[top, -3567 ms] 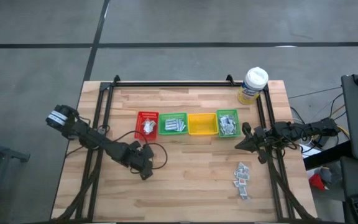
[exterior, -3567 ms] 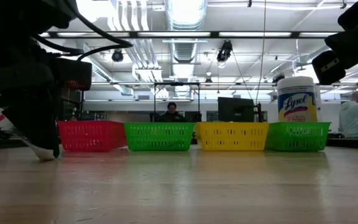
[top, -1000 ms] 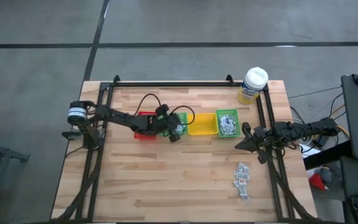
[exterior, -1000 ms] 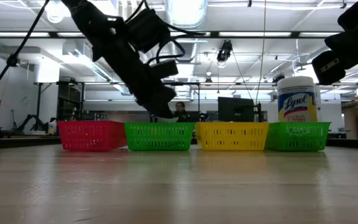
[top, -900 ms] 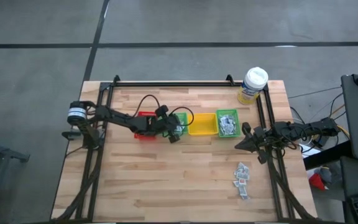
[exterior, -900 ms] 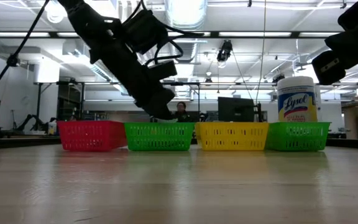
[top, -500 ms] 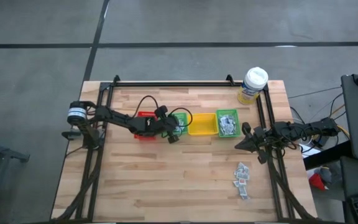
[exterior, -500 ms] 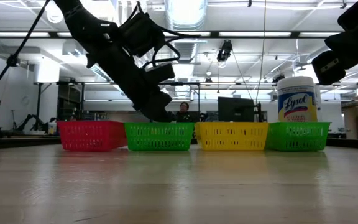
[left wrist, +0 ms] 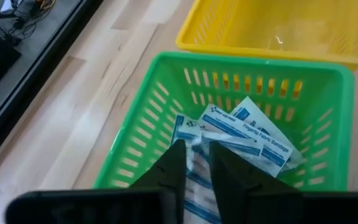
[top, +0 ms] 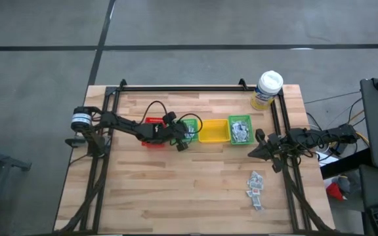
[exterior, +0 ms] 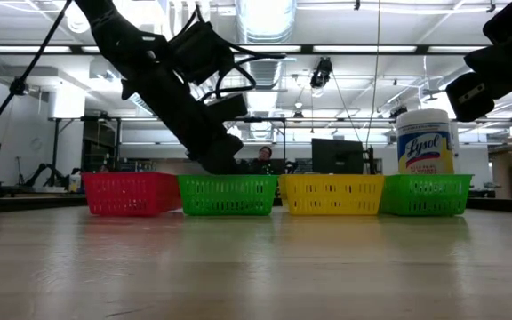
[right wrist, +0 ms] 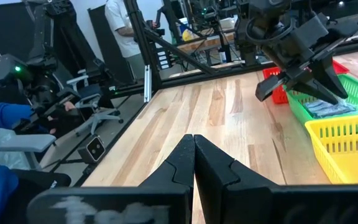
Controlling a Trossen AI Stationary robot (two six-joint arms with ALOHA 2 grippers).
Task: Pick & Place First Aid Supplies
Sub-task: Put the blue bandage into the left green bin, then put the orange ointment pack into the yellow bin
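left gripper [left wrist: 194, 163] lowered into green bin [left wrist: 143, 129], slightly apart | wrist view: sachets [left wrist: 247, 127] inside | right gripper [right wrist: 193, 149] together

This is a robotics lab or research workshop in a large industrial hall. A pale butcher-block wooden table [top: 195, 190] stands on a grey concrete floor [top: 38, 72] marked with dark lines, and a black metal frame [top: 176, 88] runs along the table's far edge and both sides. The low view looks past the table into an open ceiling with silver ventilation ducts [exterior: 265, 22], long strip lights [exterior: 292, 50] and hanging cables. Farther back stand dark computer monitors [exterior: 336, 156] on benches. The right wrist view shows grey wheeled office chairs [right wrist: 95, 121], more black framing and another dark robot arm with a green indicator light [right wrist: 17, 70].
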